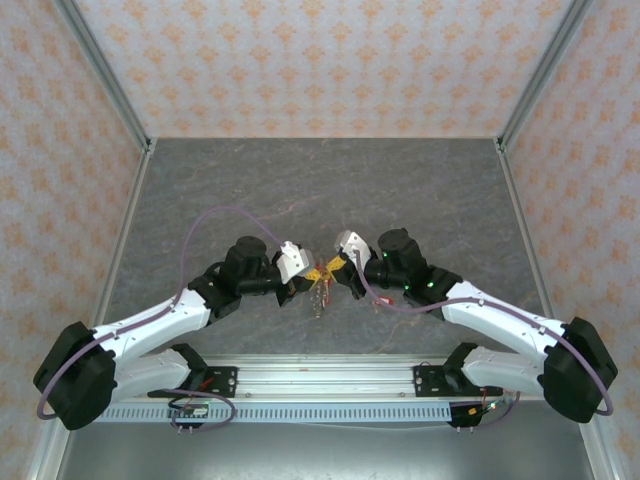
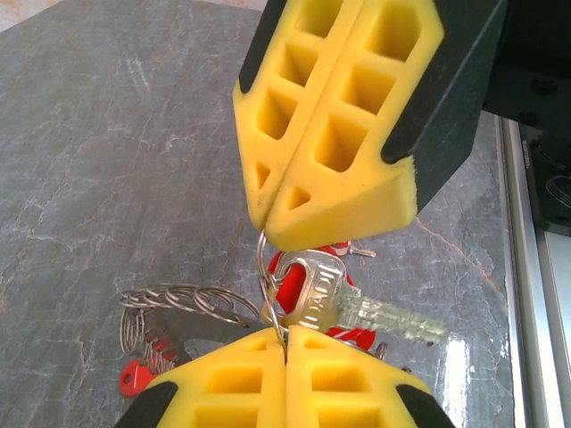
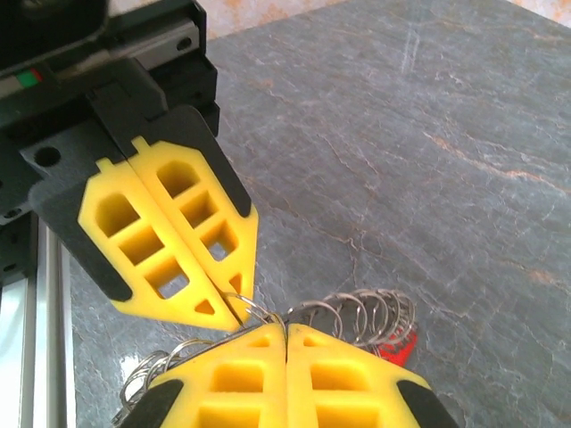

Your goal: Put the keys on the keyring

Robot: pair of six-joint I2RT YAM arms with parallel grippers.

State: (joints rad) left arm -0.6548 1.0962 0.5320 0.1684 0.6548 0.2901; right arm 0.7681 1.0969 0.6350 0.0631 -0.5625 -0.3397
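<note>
I have both claws pressed together tip to tip over the middle of the desk [image 2: 107, 134], and each is pinching the same thin wire of the keyring [image 2: 263, 267]. The left claw [image 2: 285, 337] grips it from below in its own wrist view, and the right claw [image 2: 268, 227] bites it from directly above, so the ring spans the short gap between the two tips. A silver key [image 2: 317, 294] hangs just to the right of that gap, touching the wire. There are red tags [image 2: 134, 379] behind it and down beside the left claw's tip, and a string of wire loops [image 2: 178, 303] trails off to the left. I cannot tell whether that bundle rests on the desk or dangles. My main worry is the grip: the wire is thin and hard, the pads are soft foam, and each claw holds only a sliver at its very tip, so a small twist or pull could let the ring slide out and drop the lot. If I pull the claws apart to open the coil, too much force may bend the ring, and too little leaves it shut. The tips are nearly touching, so a careless wrist move could knock one claw against the other. The loose loops could also snag on a fingertip and drag the key off line.
</note>
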